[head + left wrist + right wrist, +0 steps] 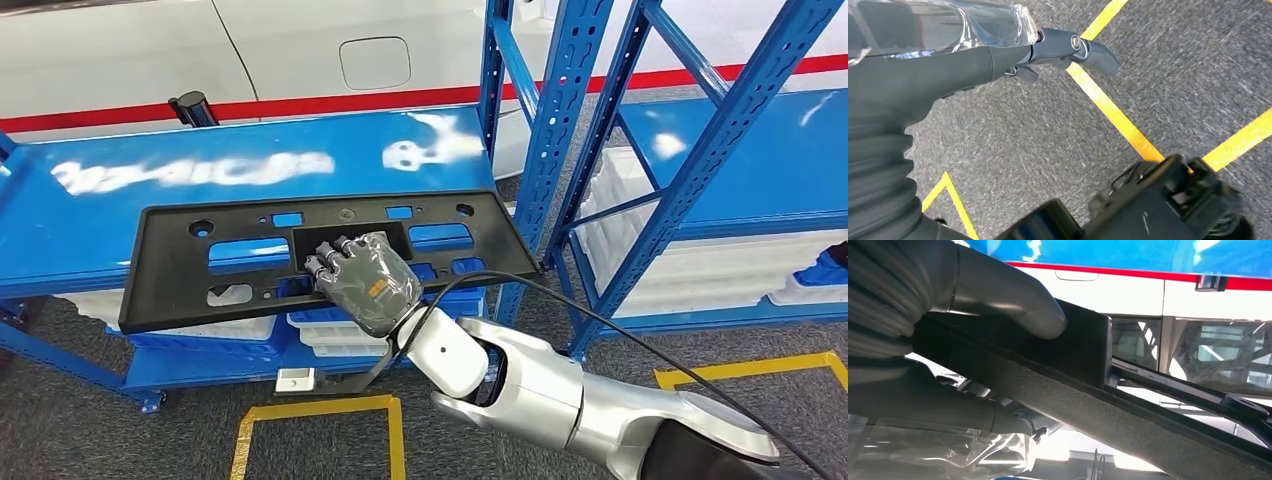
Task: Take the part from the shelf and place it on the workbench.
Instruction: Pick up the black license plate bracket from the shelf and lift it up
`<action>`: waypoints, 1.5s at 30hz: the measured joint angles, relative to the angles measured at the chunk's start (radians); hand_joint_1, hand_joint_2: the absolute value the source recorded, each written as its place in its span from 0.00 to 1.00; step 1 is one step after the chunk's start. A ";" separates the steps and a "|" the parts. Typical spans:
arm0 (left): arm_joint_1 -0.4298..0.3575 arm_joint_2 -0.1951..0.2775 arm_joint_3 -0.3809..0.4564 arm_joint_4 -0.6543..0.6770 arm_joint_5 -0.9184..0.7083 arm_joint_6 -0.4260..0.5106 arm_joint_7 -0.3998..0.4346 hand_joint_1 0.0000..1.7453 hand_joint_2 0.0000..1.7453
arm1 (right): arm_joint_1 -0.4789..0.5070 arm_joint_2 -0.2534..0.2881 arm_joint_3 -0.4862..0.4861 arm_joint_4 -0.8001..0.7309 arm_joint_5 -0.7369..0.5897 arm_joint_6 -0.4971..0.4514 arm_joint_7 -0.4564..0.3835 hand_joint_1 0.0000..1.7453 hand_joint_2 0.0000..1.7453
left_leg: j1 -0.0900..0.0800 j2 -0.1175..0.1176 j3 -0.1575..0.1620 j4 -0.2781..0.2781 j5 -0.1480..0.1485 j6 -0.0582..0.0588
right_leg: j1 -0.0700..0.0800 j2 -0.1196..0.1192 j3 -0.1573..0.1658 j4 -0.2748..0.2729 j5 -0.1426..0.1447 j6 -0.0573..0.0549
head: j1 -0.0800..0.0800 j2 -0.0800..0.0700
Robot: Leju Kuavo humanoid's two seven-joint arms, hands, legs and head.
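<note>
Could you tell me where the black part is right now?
In the head view, the black part lies over the blue shelf, gripped by the right hand.

We find the head view bright and evenly lit, with white glare patches from overhead lights on the glossy blue shelf [250, 165] and sharp focus throughout. The left wrist view shows the grey floor [1048, 135] and its yellow lines [1108, 107] sharply. The right wrist view is backlit: the right hand [923, 315] and the black part [1128, 415] appear dark and soft against washed-out brightness behind.

Head view: high, facing forward-down at shelf [250, 165]. Right wrist view: very close on part [1108, 405], shared with head view. Left wrist view: faces floor [1038, 145].
</note>
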 joint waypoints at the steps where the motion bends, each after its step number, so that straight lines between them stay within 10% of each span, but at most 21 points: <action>1: -0.001 0.000 0.000 0.000 0.000 0.000 0.000 0.00 1.00 | 0.000 -0.002 0.000 -0.001 -0.001 0.000 0.002 1.00 1.00 | -0.002 0.000 0.021 -0.023 0.011 0.004 | 0.002 0.000 -0.007 0.000 0.007 0.000 | 0.000 0.000; 5: -0.007 0.001 0.000 0.000 -0.004 0.000 0.001 0.00 1.00 | -0.005 -0.010 -0.004 -0.016 -0.005 0.003 0.015 1.00 1.00 | -0.017 0.000 0.175 -0.283 0.095 0.028 | 0.006 0.002 -0.029 0.000 0.035 0.013 | 0.001 0.000; 9: -0.002 -0.002 0.000 0.000 -0.012 -0.002 0.002 0.00 1.00 | -0.005 -0.022 -0.010 -0.028 -0.014 0.009 0.028 1.00 1.00 | -0.025 0.000 0.168 -0.311 0.129 0.045 | 0.003 0.000 -0.039 -0.007 0.054 0.037 | 0.001 0.000; 15: -0.001 -0.005 0.000 0.000 -0.031 -0.011 0.009 0.00 1.00 | 0.006 -0.050 -0.018 -0.044 -0.025 0.015 0.042 1.00 1.00 | -0.022 0.003 0.098 -0.315 0.196 0.068 | 0.001 0.000 -0.112 0.287 -0.159 0.053 | 0.005 0.000; 17: -0.002 -0.005 0.000 0.000 -0.034 -0.011 0.010 0.00 1.00 | 0.010 -0.059 -0.021 -0.051 -0.029 0.016 0.047 1.00 1.00 | -0.022 0.004 0.074 -0.314 0.215 0.065 | 0.000 0.000 -0.057 0.259 -0.125 0.052 | 0.005 0.000; 20: -0.008 -0.004 0.000 0.000 -0.035 -0.008 0.010 0.00 1.00 | 0.010 -0.066 -0.029 -0.067 -0.030 0.019 0.049 1.00 1.00 | -0.025 0.003 0.050 -0.310 0.238 0.053 | 0.004 0.000 0.102 0.045 -0.092 0.043 | 0.005 0.000; 23: -0.017 -0.003 0.000 0.000 -0.038 -0.007 0.009 0.00 1.00 | 0.009 -0.069 -0.033 -0.082 -0.028 0.024 0.049 1.00 1.00 | -0.027 0.003 0.038 -0.309 0.263 0.035 | 0.010 0.000 0.139 -0.031 -0.097 0.026 | 0.004 0.000; 25: -0.019 -0.001 0.000 0.000 -0.040 -0.007 0.010 0.00 1.00 | 0.008 -0.072 -0.035 -0.086 -0.028 0.029 0.049 1.00 1.00 | -0.022 0.002 0.025 -0.290 0.243 0.023 | 0.009 -0.003 0.124 -0.031 -0.081 0.010 | 0.004 0.000; 29: -0.020 0.000 0.000 0.000 -0.045 -0.004 0.017 0.00 1.00 | 0.007 -0.073 -0.040 -0.094 -0.028 0.034 0.049 1.00 1.00 | -0.015 0.000 -0.046 -0.052 0.065 0.003 | 0.006 -0.005 0.074 -0.032 -0.037 -0.006 | 0.002 0.000; 31: -0.021 0.000 0.000 0.000 -0.046 -0.002 0.017 0.00 1.00 | 0.008 -0.073 -0.041 -0.094 -0.028 0.037 0.049 1.00 1.00 | -0.014 0.000 -0.043 0.017 0.061 0.001 | 0.006 -0.005 0.044 -0.031 -0.014 -0.005 | 0.002 0.000; 34: -0.023 0.001 0.000 0.000 -0.046 0.000 0.017 0.00 1.00 | 0.008 -0.073 -0.041 -0.096 -0.028 0.038 0.048 1.00 1.00 | -0.016 0.000 0.090 -0.134 0.127 0.010 | 0.007 -0.003 0.004 -0.031 0.019 0.004 | 0.002 0.000; 37: -0.028 0.002 0.001 0.000 -0.040 0.003 0.017 0.00 1.00 | 0.007 -0.075 -0.043 -0.100 -0.030 0.040 0.045 1.00 1.00 | -0.026 -0.002 0.209 -0.324 0.115 0.029 | 0.010 -0.005 -0.015 -0.034 0.050 0.020 | 0.002 0.000; 43: -0.024 0.000 0.001 0.000 -0.036 0.002 0.017 0.00 1.00 | 0.008 -0.079 -0.042 -0.100 -0.032 0.047 0.041 1.00 1.00 | -0.030 -0.003 0.193 -0.335 0.131 0.047 | 0.007 -0.006 -0.025 -0.039 0.067 0.035 | 0.003 0.000; 45: -0.020 -0.002 0.001 0.000 -0.043 -0.002 0.018 0.00 1.00 | 0.007 -0.087 -0.043 -0.100 -0.038 0.056 0.042 1.00 1.00 | -0.026 0.000 0.169 -0.338 0.159 0.063 | 0.006 -0.005 -0.059 0.055 -0.023 0.042 | 0.004 0.000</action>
